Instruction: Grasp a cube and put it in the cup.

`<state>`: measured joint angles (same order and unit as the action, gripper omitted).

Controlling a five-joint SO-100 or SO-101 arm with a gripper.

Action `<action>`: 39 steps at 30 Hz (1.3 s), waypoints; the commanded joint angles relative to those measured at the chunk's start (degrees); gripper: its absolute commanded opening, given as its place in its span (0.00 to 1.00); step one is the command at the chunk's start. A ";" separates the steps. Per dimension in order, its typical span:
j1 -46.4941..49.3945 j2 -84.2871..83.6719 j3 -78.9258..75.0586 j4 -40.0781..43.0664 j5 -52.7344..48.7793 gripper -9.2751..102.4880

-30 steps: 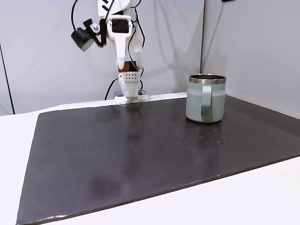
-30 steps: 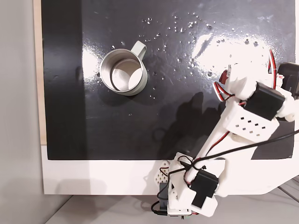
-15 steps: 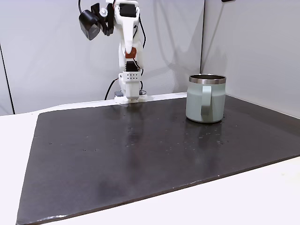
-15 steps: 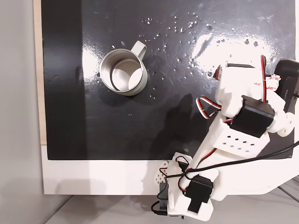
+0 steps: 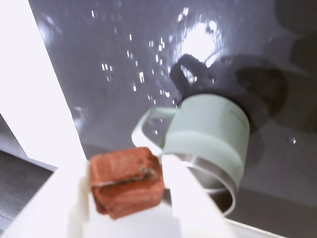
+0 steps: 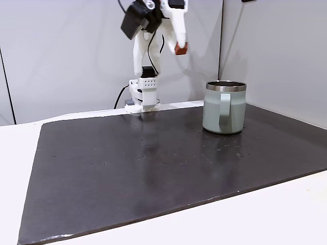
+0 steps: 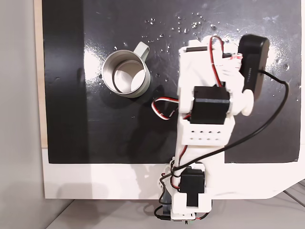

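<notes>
**Wrist view: cube clamped high, cup off to one side**

Wrist view shows the tool (image 5: pixel 126 198) closed on the cube (image 5: pixel 126 181), its two white fingers (image 5: pixel 185 193) pressing opposite faces so the block cannot slip while carried. In a fixed view the cube (image 6: pixel 180 49) rides well above the dark surface (image 6: pixel 153 168), higher than the cup's steel rim; that height looks chosen so the block can pass over the rim rather than strike the wall. The cup (image 6: pixel 224 107) stands upright on the surface, to the right of the tool and well apart, mouth open upward. In a fixed view from above, the cup (image 7: pixel 127 74) sits left of the arm (image 7: pixel 205 109). My judgement: carrying is under way, release not yet due.
</notes>
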<state>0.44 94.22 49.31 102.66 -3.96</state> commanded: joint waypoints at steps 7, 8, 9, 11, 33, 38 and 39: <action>-15.47 -1.05 -4.39 0.35 5.19 0.14; -16.96 -1.32 -4.39 0.35 5.54 0.14; -18.37 -1.67 -4.39 0.35 5.63 0.14; -21.18 -2.29 -4.13 0.35 5.63 0.14; -26.19 -4.92 1.14 0.44 4.66 0.18; -26.10 -4.57 1.49 0.44 5.19 0.29; -26.10 -4.48 1.32 0.44 5.19 0.30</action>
<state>-26.02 87.71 51.06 102.66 0.88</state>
